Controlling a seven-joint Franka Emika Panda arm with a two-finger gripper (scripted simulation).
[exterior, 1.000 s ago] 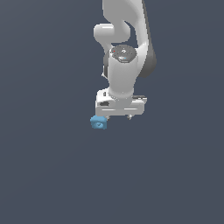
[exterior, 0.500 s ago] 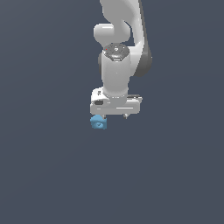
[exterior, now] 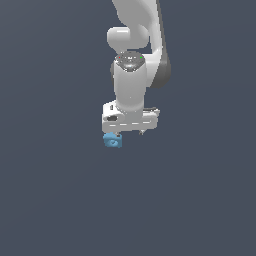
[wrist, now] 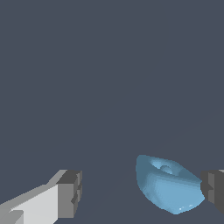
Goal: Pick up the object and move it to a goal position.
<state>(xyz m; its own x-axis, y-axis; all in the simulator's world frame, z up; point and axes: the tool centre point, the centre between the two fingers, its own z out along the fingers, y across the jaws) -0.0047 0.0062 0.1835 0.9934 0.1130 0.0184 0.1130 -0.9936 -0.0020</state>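
The object [exterior: 113, 141] is a small light-blue blocky piece with a round hole. It lies on the dark grey ground, just under the gripper hand's end on the exterior view's left. My gripper [exterior: 131, 133] is open, fingers pointing down, low over the ground. In the wrist view the object [wrist: 168, 185] sits between the two fingers of my gripper [wrist: 142, 192]. It is close against one dark-padded finger [wrist: 213, 189], with a wide gap to the other finger [wrist: 69, 193]. Whether it touches the near finger I cannot tell. Nothing is gripped.
The white arm [exterior: 131, 85] rises straight above the gripper. The ground [exterior: 55, 200] is a flat, uniform dark grey all around, with no other object or marker in view.
The gripper hand has shifted slightly towards the exterior view's left and come a little lower over the object. The object has not moved. The jaws stay open.
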